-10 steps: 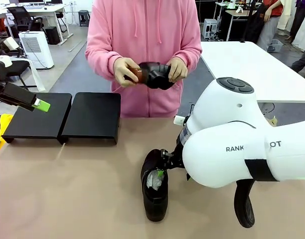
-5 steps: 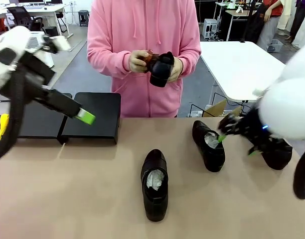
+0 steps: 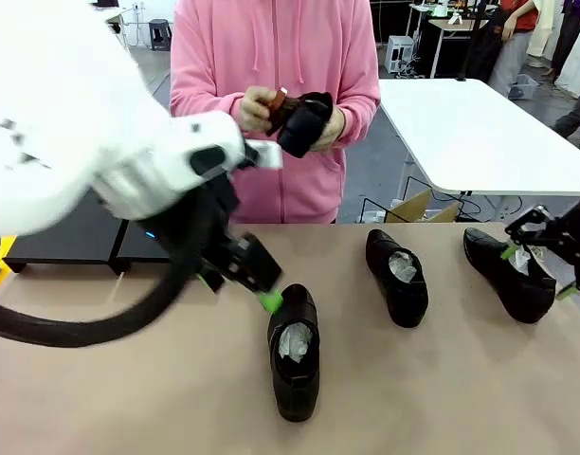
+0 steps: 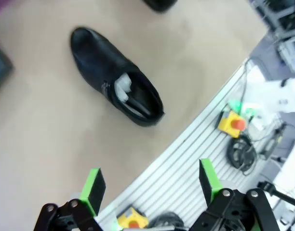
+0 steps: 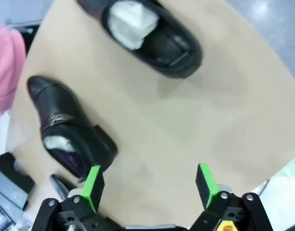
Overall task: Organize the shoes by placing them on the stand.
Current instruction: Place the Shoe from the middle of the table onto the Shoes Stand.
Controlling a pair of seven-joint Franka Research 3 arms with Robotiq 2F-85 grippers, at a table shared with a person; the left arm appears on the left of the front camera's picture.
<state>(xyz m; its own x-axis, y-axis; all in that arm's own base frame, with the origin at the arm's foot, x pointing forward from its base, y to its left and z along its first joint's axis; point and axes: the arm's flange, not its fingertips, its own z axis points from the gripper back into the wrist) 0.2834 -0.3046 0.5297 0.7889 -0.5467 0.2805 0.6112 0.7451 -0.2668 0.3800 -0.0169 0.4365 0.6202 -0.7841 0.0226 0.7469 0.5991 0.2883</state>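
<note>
The stand [image 3: 53,245] sits at the far left, partly hidden behind the left arm [image 3: 72,123]; its visible part bears no shoe. The left gripper [image 4: 150,184], fingers apart and empty, hangs just beside the far end of the leftmost shoe, probably to grasp it. The person [image 3: 271,47] holds a 4th shoe [image 3: 307,121] with a small brown object [image 3: 274,102], perhaps cleaning it. A 2nd shoe [image 3: 397,277] lies on the table [image 3: 129,398]. At the right, the right gripper [image 5: 150,182], also spread and empty, hovers near the 3rd shoe [image 3: 510,275].
</note>
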